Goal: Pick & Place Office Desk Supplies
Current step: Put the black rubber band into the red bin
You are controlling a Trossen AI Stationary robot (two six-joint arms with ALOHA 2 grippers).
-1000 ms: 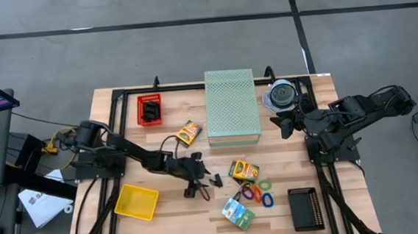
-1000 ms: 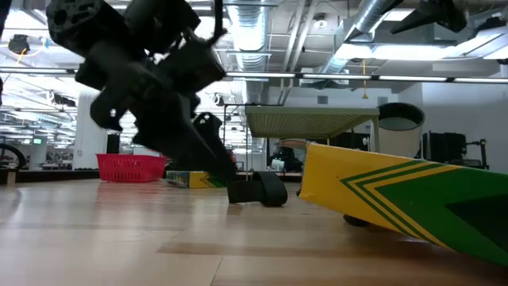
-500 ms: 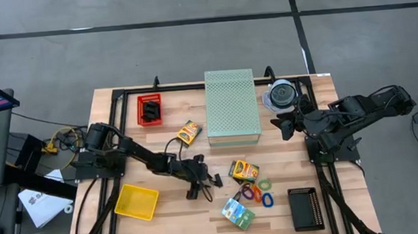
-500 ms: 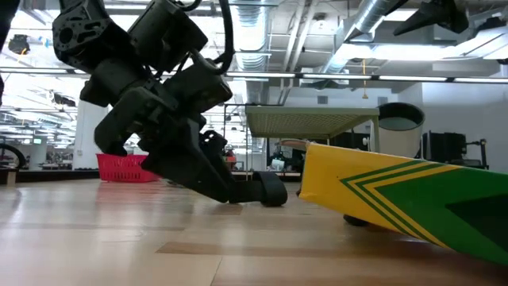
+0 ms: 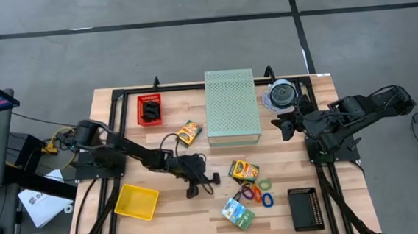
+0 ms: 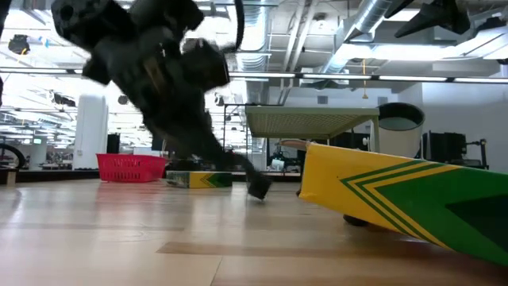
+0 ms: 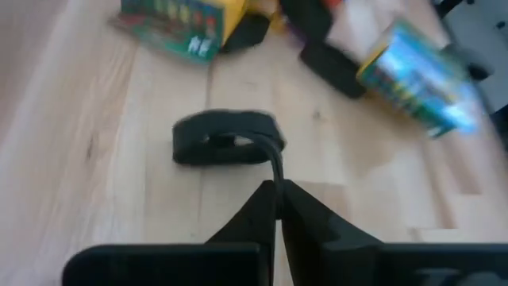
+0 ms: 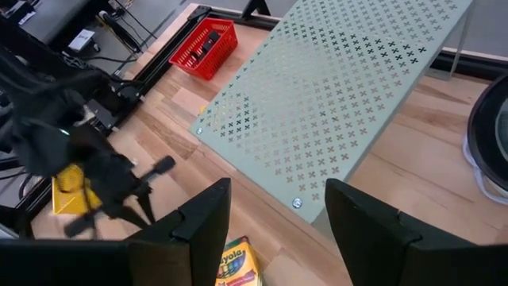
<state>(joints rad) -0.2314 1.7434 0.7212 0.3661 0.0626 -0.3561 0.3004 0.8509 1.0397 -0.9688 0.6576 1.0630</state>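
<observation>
A black binder clip (image 7: pixel 226 148) hangs at the tips of my left gripper (image 7: pixel 276 187), which is shut on it near the table's middle (image 5: pixel 206 178). In the low view the clip (image 6: pixel 258 187) is tilted, close above the wood. To its right lie a crayon box (image 5: pixel 244 170), coloured elastic loops (image 5: pixel 257 192) and a green-blue packet (image 5: pixel 238 212). A small yellow box (image 5: pixel 189 132) rests flat beside the pale green box. My right gripper (image 8: pixel 278 222) stands open at the far right, by the disc spindle (image 5: pixel 283 95), touching nothing. My left gripper pinches the clip's thin wire handle (image 7: pixel 275 165) between its two fingertips. The fingers come slanting down from the table's left. The clip's body hangs beyond the tips, tilted. Whether its lower edge (image 6: pixel 255 195) still touches the table I cannot tell.
A large pale green perforated box (image 5: pixel 232 104) stands at the far middle. A red basket (image 5: pixel 149 110) with black clips sits at the far left, a yellow tray (image 5: pixel 137 202) at the near left, a black tray (image 5: pixel 304 208) at the near right.
My left gripper has dipped toward the binder clip, shut on its wire handle and risen again. The clip, which lay flat on the table, is now tipped up and hangs from the fingertips.
</observation>
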